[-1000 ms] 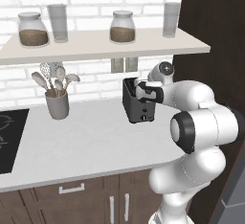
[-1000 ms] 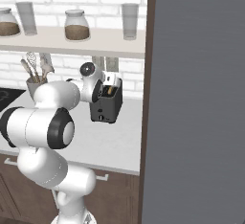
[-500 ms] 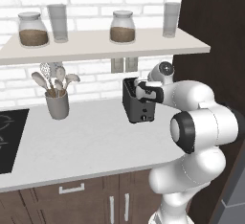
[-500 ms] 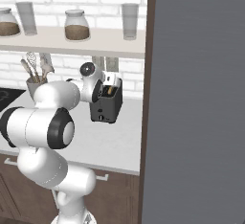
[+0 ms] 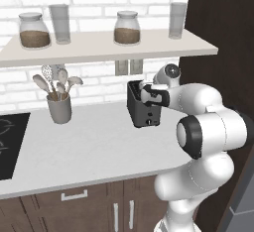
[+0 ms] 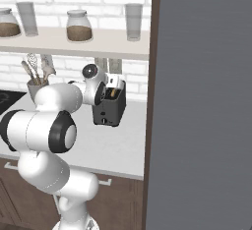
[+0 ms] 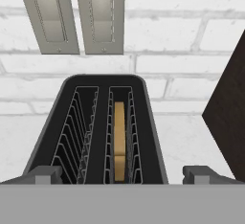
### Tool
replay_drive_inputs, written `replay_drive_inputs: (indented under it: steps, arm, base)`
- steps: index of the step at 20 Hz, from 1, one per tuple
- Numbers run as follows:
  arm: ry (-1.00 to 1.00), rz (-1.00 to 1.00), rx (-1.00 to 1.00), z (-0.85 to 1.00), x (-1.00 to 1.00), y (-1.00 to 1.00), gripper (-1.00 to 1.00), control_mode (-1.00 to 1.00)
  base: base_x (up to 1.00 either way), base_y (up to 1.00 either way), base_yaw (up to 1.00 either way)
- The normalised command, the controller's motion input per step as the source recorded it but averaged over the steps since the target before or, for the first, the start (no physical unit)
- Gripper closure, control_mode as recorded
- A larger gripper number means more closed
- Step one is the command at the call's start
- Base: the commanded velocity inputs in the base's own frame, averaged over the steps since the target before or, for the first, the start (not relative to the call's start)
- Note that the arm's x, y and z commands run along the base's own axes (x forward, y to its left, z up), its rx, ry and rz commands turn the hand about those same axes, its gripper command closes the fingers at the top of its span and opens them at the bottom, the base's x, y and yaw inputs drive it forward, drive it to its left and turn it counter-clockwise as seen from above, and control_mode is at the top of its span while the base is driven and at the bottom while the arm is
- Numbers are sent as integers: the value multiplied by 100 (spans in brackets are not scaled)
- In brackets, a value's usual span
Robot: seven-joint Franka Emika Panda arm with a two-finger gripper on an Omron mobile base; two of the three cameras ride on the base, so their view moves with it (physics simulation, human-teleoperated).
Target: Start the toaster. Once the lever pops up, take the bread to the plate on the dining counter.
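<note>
1. Gripper [image 7: 122, 174]: jaws spread wide, empty, hovering just above the front of the toaster [image 5: 143, 108]. No shift from the views a second ago; arm and hand hold the same station.
2. Meaning: judged, the start step is not yet done, or the hand waits on the lever. The lever itself cannot be made out.
3. Bread [image 7: 119, 139]: one tan slice, upright in the right slot seen from the hand, sunk below the rim. Left slot bare.
4. Arm: elbow bent high, forearm reaching across the counter [image 5: 94, 146], hand tipped down over the slots.
5. Beyond: wall switches [image 7: 74, 15], utensil pot [image 5: 59, 108], shelf jars [image 5: 126, 28].
</note>
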Motion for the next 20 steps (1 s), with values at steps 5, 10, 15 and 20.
replay_drive_inputs:
  steps: [5,10,15,20]
  arm:
    - [0,0,0,0,0,0,-100,-100]
    - [0,0,0,0,0,0,-100,-100]
    - [0,0,0,0,0,0,-100,-100]
    - [0,0,0,0,0,0,-100,-100]
  base:
    - [0,0,0]
    - [0,0,0]
    - [0,0,0]
    - [0,0,0]
